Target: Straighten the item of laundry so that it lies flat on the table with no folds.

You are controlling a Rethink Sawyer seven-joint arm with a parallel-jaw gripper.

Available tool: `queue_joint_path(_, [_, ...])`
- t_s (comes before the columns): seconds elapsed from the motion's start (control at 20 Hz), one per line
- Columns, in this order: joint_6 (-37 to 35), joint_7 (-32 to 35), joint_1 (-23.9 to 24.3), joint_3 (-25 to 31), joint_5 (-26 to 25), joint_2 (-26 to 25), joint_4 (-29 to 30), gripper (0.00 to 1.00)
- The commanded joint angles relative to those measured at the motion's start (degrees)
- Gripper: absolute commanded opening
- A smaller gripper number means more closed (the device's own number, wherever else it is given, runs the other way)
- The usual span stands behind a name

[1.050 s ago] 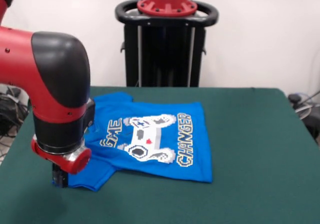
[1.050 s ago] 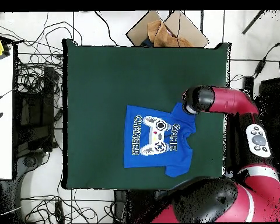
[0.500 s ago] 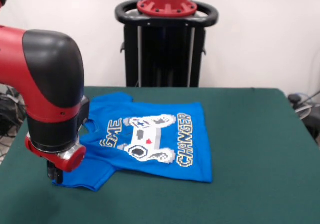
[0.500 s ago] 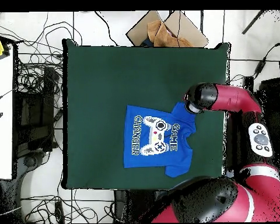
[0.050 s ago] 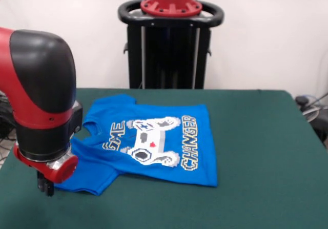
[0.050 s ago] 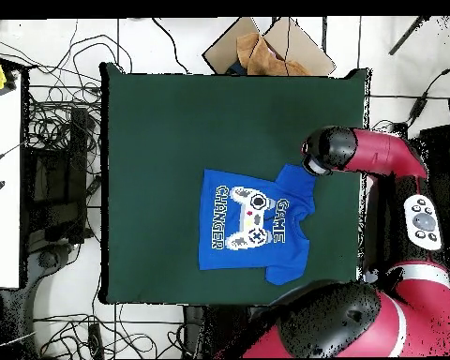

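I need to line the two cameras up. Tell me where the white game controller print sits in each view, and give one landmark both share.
Front view: the game controller print lies at the middle of the blue T-shirt, left of picture centre, between the words GAME and CHANGER.
Overhead view: the print sits just below picture centre, with CHANGER on its left and GAME on its right.
Shared landmark: the red arm's black wrist, beside the shirt's sleeve.

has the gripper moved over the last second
Yes. In the front view the gripper has slid left, off the T-shirt's near sleeve toward the table's left edge. The shirt itself has hardly shifted.
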State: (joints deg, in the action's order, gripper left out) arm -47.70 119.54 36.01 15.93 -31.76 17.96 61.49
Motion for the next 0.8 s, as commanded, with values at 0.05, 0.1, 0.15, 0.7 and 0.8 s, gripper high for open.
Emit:
queue_joint_path(0.05, [-6.26,-8.58,-1.45,3.8,2.46,-0.3,0.09,0.0])
queue_joint_path(0.1, [-6.25,-8.5,-1.48,3.61,2.58,0.2,0.73,0.0])
queue_joint_path(0.15, [-6.03,-8.54,-1.37,3.54,2.72,0.79,1.74,0.0])
queue_joint_path(0.7, [-3.97,-5.35,-1.71,1.83,3.84,6.14,10.57,0.0])
queue_joint_path(0.8, [-3.27,-4.65,-1.72,1.63,4.09,7.04,12.53,0.0])
